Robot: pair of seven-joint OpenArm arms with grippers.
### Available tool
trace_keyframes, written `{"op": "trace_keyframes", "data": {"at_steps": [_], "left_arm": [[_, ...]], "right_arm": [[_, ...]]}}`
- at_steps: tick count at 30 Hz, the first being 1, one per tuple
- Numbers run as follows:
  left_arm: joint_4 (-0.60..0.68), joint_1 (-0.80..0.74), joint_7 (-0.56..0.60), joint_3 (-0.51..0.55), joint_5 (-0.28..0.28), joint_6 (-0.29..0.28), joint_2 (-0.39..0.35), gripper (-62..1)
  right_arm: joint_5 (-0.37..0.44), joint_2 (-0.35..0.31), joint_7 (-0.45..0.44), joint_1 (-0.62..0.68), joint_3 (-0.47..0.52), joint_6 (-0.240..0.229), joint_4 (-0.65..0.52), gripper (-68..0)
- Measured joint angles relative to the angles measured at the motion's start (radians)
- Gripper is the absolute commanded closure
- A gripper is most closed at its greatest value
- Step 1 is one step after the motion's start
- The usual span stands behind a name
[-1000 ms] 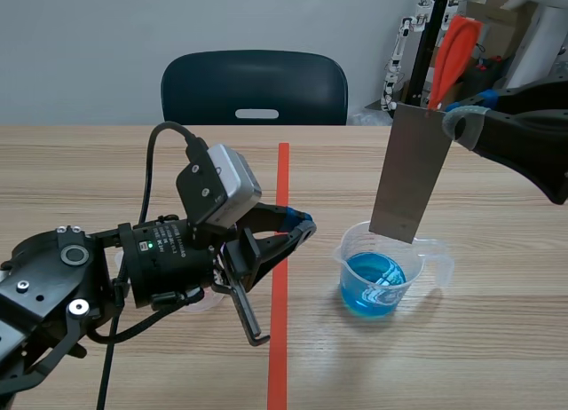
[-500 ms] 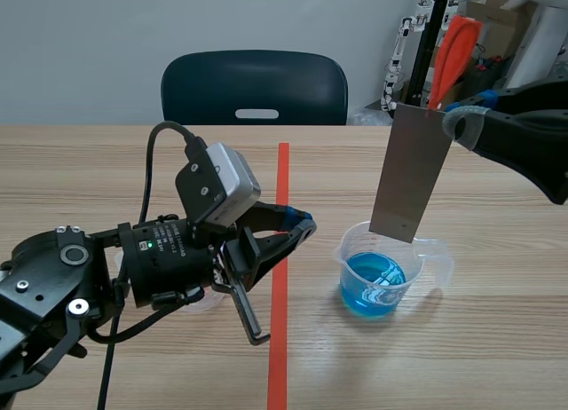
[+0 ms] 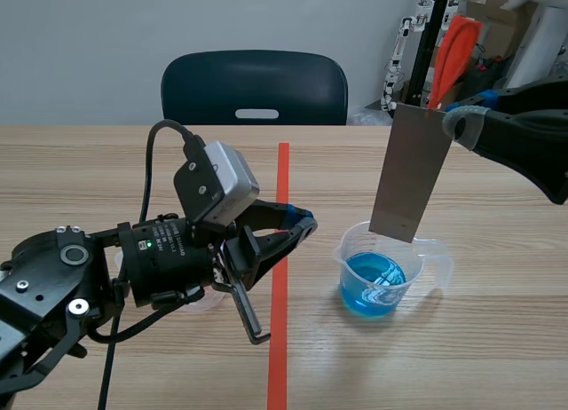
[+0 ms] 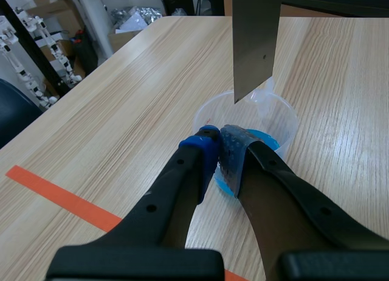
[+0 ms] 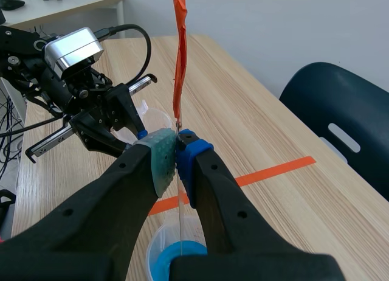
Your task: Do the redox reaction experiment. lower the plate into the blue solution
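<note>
Scene view: the right gripper (image 3: 455, 119) pinches the top corner of the plate (image 3: 410, 172). The plate hangs just above the beaker (image 3: 349, 257), and its lower edge seems not yet in the blue solution (image 3: 368, 284), so I judge the lowering is left to do.

Left wrist view: the left gripper (image 4: 219, 144) is pressed together on nothing, near the beaker.

Right wrist view: the plate shows only edge-on, and its lower end is hard to make out.

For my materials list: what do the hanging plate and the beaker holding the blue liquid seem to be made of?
The plate: apparently metal, a thin flat sheet with a dull grey matte face; which metal cannot be told. The beaker: probably clear plastic rather than glass, judging by its see-through wall, moulded spout and faint red printed marks.
</note>
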State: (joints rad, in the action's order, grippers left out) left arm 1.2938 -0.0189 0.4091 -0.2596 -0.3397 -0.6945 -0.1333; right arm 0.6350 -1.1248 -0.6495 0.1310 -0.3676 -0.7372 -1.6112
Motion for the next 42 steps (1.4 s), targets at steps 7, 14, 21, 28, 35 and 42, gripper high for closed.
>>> {"op": "trace_keyframes", "data": {"at_steps": [7,14,21,28,35,42], "left_arm": [[0.0,0.0,0.0,0.0,0.0,0.0,0.0,-4.4],[0.018,-0.032,0.002,0.037,0.013,0.0,-0.003,-4.5],[0.216,-0.187,0.008,0.15,0.153,0.0,-0.029,-18.3],[0.334,-0.373,0.007,0.246,0.192,0.0,-0.055,-62.3],[0.392,-0.602,0.017,0.299,0.386,0.097,-0.055,-62.3],[0.428,-0.811,0.183,0.4,0.415,0.223,-0.055,-62.3]], "right_arm": [[0.0,0.0,0.0,0.0,0.0,0.0,0.0,-0.6],[0.0,0.0,0.0,0.0,0.0,0.0,0.0,-0.6],[0.0,0.0,0.004,0.0,0.0,0.0,0.0,-0.6],[0.0,0.0,0.022,0.0,0.0,0.0,0.0,-0.6],[0.0,0.0,0.022,0.0,0.0,0.0,0.01,-0.6],[-0.001,0.0,0.022,0.0,0.0,0.0,0.023,-0.6]]}}
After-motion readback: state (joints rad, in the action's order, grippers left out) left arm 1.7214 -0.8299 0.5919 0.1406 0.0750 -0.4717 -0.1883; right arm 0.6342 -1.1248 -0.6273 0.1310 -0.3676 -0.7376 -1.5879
